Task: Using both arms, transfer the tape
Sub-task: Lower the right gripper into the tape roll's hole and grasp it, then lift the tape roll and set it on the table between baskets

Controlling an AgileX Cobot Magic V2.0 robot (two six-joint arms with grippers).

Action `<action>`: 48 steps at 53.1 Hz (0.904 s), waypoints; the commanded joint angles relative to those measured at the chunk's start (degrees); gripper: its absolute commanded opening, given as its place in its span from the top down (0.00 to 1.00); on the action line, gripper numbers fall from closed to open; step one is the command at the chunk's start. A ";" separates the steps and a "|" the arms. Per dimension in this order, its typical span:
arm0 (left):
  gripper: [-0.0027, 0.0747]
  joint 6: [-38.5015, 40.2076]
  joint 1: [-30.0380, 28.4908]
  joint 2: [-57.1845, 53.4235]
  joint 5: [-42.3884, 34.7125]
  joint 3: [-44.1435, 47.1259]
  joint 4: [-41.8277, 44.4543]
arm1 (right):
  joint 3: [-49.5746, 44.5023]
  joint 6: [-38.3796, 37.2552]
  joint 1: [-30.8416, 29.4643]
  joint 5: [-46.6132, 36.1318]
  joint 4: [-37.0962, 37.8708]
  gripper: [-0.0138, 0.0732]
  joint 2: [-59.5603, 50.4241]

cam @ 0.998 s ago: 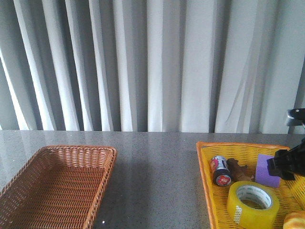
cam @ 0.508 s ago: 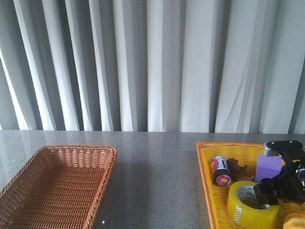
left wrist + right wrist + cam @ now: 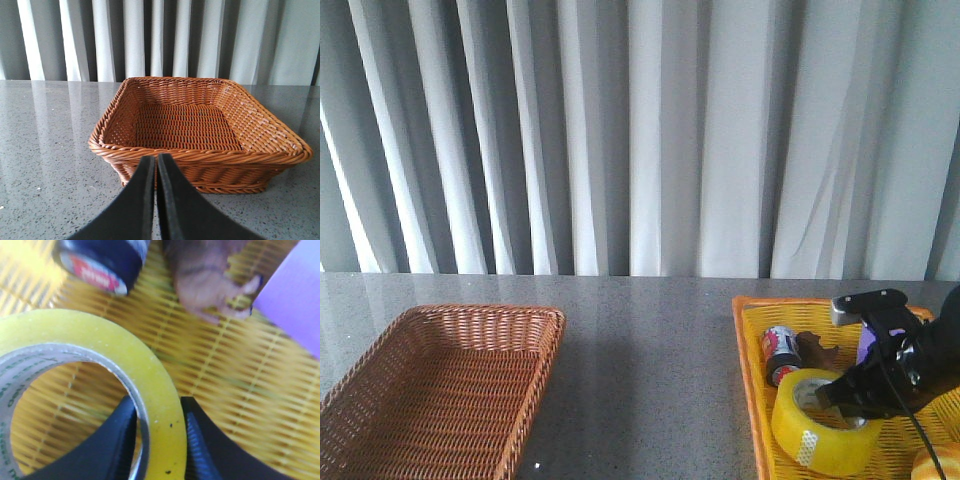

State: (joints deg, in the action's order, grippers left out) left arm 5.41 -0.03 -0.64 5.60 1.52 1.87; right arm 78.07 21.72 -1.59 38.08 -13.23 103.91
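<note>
Right wrist view: right pincer [image 3: 159, 440] straddles the wall of the tape [image 3: 100, 360], one finger inside the core, one outside, both touching; clenched on the roll, reads as a rim grasp for the lift.
Tape: in the yellow basket [image 3: 752, 370], near its front, roll looks tipped up on the pincer side.
Beside tape: red-and-white can [image 3: 780, 355] and a brown object [image 3: 817, 352] just behind it, purple block [image 3: 295, 305] further back; all apart from the fingers, so lift path looks free.
Left pincer [image 3: 154, 200]: fingers pressed together, holding nothing, parked low over the worktop [image 3: 45, 150] facing the brown wicker basket [image 3: 200, 125], probably waiting for the handover.
Far: grey curtain [image 3: 620, 130] behind the baskets.
</note>
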 commanded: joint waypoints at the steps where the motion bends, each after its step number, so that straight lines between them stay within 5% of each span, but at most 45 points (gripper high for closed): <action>1: 0.97 0.56 -0.01 -0.38 -4.38 -1.73 -0.04 | 6.47 -1.32 -0.11 -1.24 -0.97 0.85 -5.74; 11: 0.97 0.56 -0.01 -0.38 -4.38 -1.73 -0.04 | 16.72 -0.60 1.68 2.98 -4.97 0.85 -10.63; 23: 0.97 0.56 -0.01 -0.38 -4.38 -1.73 -0.04 | 22.75 11.95 12.44 9.32 -15.03 0.85 -9.35; 33: 0.97 0.56 -0.01 -0.38 -4.38 -1.73 -0.04 | 22.75 14.02 21.14 10.67 -14.09 0.85 -1.45; 48: 0.97 0.56 -0.01 -0.38 -4.38 -1.73 -0.04 | 22.75 14.15 23.60 10.36 -11.27 0.84 9.60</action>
State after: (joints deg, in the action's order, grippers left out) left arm 5.41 -0.03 -0.64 5.60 1.52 1.87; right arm 99.14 35.41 22.16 51.64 -23.57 114.88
